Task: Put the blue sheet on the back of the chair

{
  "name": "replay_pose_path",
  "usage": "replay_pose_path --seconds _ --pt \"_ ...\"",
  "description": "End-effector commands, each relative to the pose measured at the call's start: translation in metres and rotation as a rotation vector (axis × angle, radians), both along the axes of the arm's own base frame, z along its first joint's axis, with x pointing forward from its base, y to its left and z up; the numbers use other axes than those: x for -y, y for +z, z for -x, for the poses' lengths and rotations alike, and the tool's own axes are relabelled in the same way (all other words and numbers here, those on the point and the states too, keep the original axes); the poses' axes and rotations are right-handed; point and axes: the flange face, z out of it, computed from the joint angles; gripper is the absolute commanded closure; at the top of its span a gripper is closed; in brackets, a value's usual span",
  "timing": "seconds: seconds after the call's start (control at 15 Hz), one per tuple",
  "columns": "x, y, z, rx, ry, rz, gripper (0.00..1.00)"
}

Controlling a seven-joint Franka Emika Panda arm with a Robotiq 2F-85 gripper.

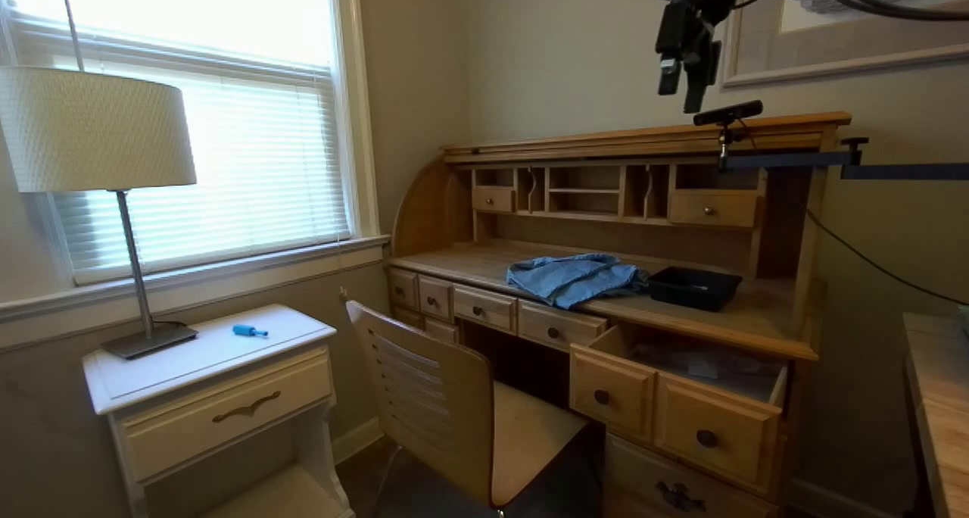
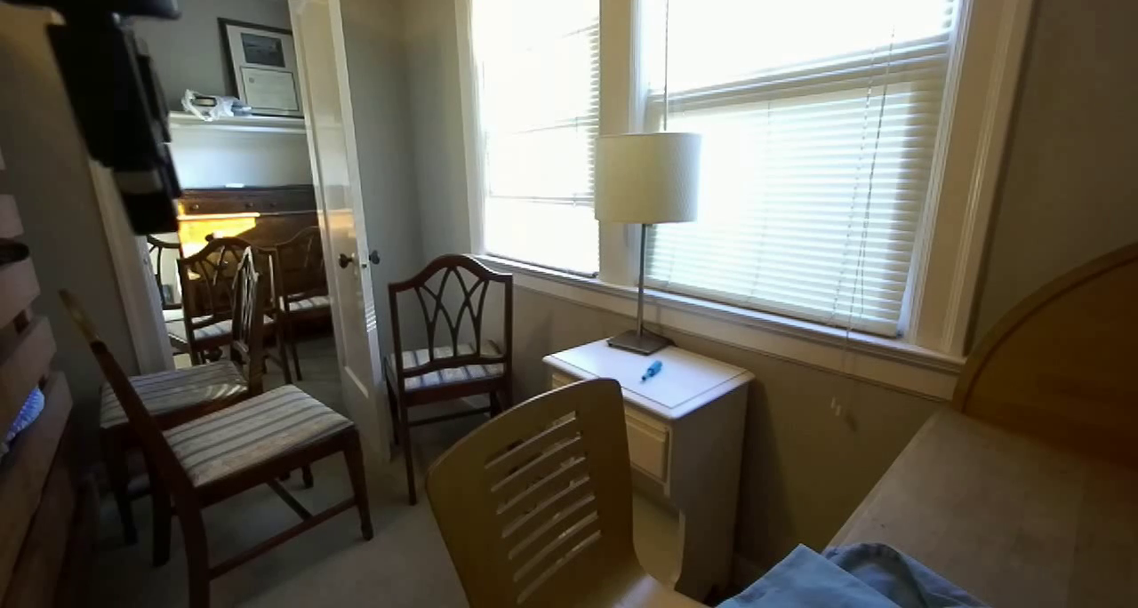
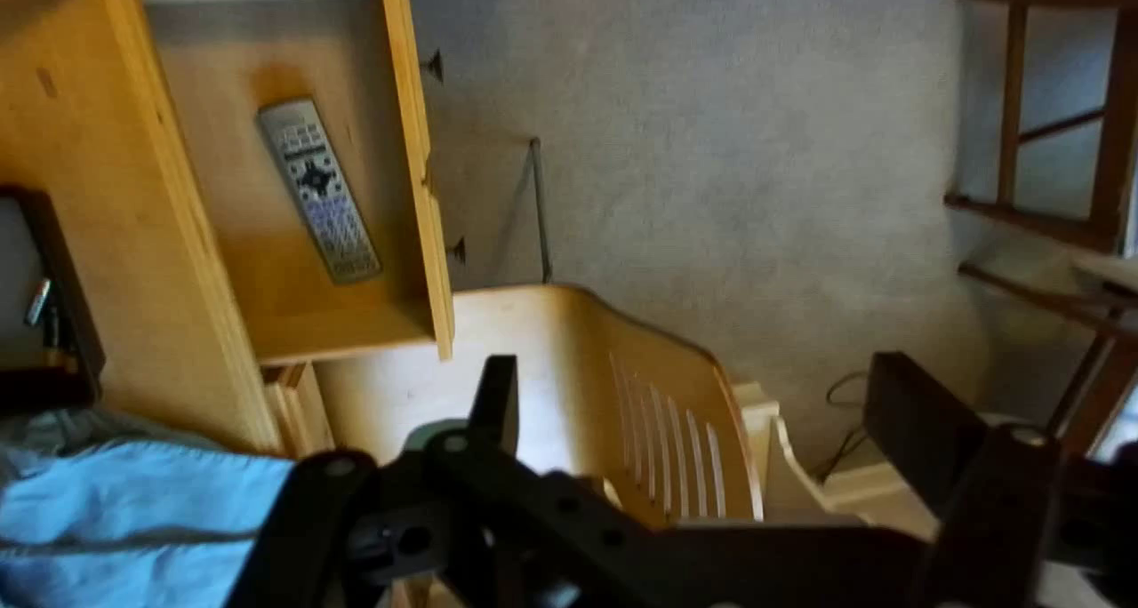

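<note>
Blue sheet (image 1: pixel 575 278): crumpled heap on the desk (image 1: pixel 462 259), midway along the front edge, seeming to lap just over it. Longer side looks to follow that edge; folds cross it, front to back. Not yet on the chair (image 1: pixel 447 419).

Gripper (image 3: pixel 702 404): 2 fingers (image 3: pixel 495 404) well spread, nothing between. Only 1 gripper, so no choice of the nearer. Hangs high, out past the front edge, I judge, by the corner over the open drawer (image 1: pixel 674 419). Key relation: sheet lies below it, in over the desk and toward the window (image 1: pixel 212 223). Wrist view has it lower left, partly behind the gripper. Folds run about in line with the finger spread, so a wrist turn would probably help the pinch. Coming move, likely: sideways over the front edge, then a long descent.

Around: black tray (image 1: pixel 690 298) just beside the sheet, on the open-drawer side; touching or not, cannot tell. Remote control (image 3: pixel 320 190) inside the drawer. Chair stands at the front edge, back facing outward; later carry looks short, but must clear the back's top. Small camera (image 1: pixel 728 113) on a boom (image 1: pixel 787 160) shows beneath the gripper in an exterior view; depth unclear, possible snag. White side table (image 1: pixel 197 363) with lamp (image 1: pixel 95 128) by the window, likely out of the path.
</note>
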Motion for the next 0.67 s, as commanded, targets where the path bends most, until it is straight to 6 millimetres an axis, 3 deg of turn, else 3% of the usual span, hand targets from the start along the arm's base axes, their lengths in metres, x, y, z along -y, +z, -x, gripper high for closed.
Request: replay_pose_path --seconds 0.0,0.27,0.47,0.53,0.6 --pt "-0.004 -0.01 -0.04 0.168 -0.089 0.025 0.0" --pt "0.005 -0.03 -0.089 0.326 -0.135 0.064 0.0" --pt "0.031 -0.047 -0.125 0.393 -0.204 0.093 0.0" --pt "0.037 -0.051 -0.131 0.399 -0.229 0.096 0.0" --pt "0.027 -0.046 -0.108 0.383 -0.183 0.079 0.0"
